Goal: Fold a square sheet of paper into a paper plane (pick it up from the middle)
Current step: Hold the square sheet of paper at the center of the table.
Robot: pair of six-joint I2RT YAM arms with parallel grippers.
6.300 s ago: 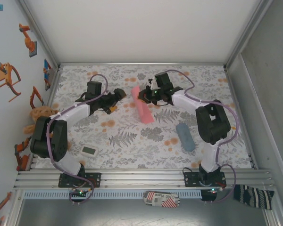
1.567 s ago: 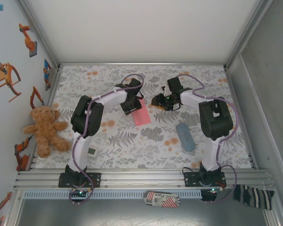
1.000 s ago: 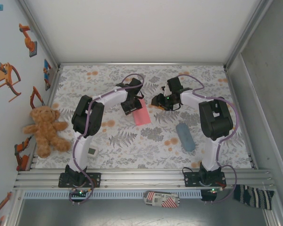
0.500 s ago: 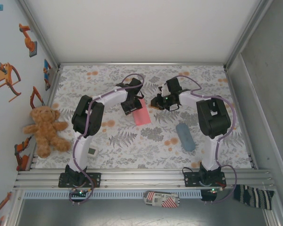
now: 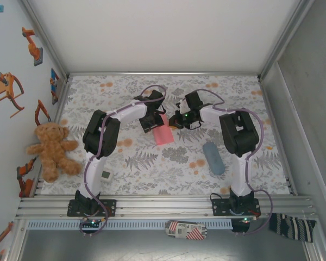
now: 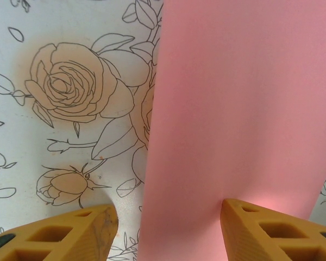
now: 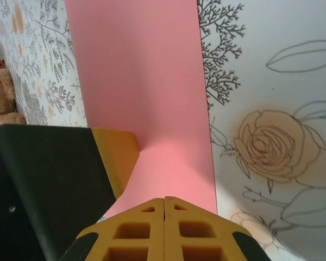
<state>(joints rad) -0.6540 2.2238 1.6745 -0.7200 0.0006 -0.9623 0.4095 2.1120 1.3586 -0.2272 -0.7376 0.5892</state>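
Observation:
The sheet of paper is a salmon-pink narrow strip lying flat on the flowered table. My left gripper stands open over its left end. In the left wrist view the paper runs away from the left gripper, with one orange fingertip resting on it and the other on the cloth. My right gripper is shut, tips together at the paper's right edge. In the right wrist view the right gripper sits over the paper, beside the left gripper's finger. Whether the shut tips pinch paper is unclear.
A grey-blue pouch lies on the table in front of the right arm. A teddy bear sits at the left edge, and a small white device lies near the left arm's base. Metal frame rails border the table.
The right gripper has kept its jaws shut and slid left up to the paper's edge. The left gripper has come down to the paper and narrowed its opening.

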